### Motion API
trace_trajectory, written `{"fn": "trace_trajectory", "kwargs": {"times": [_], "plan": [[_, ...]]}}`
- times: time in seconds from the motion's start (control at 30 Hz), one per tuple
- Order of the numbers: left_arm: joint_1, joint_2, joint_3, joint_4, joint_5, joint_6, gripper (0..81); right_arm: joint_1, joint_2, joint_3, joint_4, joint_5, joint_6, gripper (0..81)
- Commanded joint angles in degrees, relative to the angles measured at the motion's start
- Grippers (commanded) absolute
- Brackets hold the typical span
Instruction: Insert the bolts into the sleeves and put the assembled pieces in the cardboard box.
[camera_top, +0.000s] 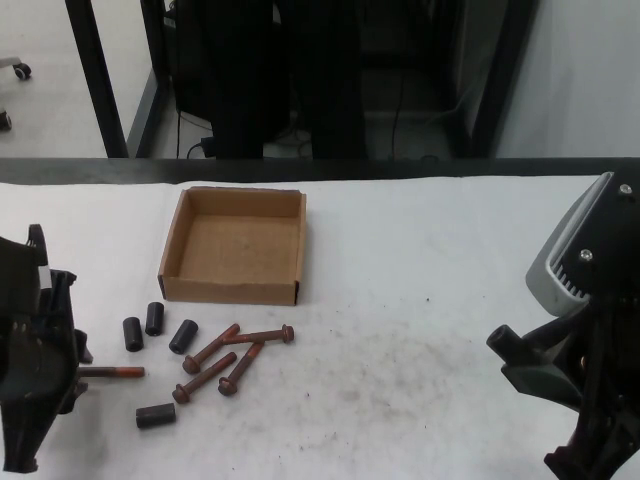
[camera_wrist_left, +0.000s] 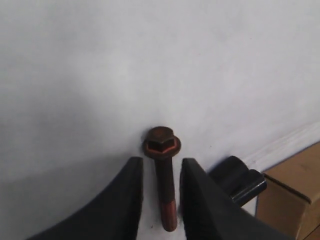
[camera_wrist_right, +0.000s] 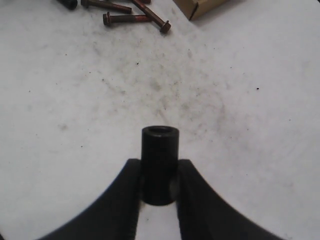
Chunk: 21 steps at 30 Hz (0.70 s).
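Holding one sleeve for mating: no bolt gripped yet, nothing boxed yet.
Left gripper (camera_wrist_left: 161, 163) is open around a bolt (camera_wrist_left: 164, 182) at the lower left of the high view; right gripper (camera_wrist_right: 159, 164) is clamped on a sleeve (camera_wrist_right: 160, 150) at the lower right, well apart from it. I judge the next move calls for closing the left gripper on the bolt, then bringing both arms together, lining the shank up with the bore, then pushing it through. On the bench (camera_top: 420, 260): other loose bolts (camera_top: 258, 336), four, clustered below the cardboard box (camera_top: 230, 288); loose sleeves (camera_top: 154, 318), four, three just left of that cluster, one lower. Totals: five bolts, five sleeves, one box with no piece in it.
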Motion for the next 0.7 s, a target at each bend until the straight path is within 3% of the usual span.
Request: {"fn": "trace_trajectory", "kwargs": {"times": [0.0,0.67], "plan": [[0.14,0.12,-0.68,-0.69,0.53,-0.4,25.8,0.01,-0.38,-0.19,-0.22,-0.46,-0.61,0.2],[0.14,5.28,-0.68,-2.83,-0.24,-0.4,25.8,0.01,-0.38,-0.19,-0.22,-0.46,-3.7,0.2]]}}
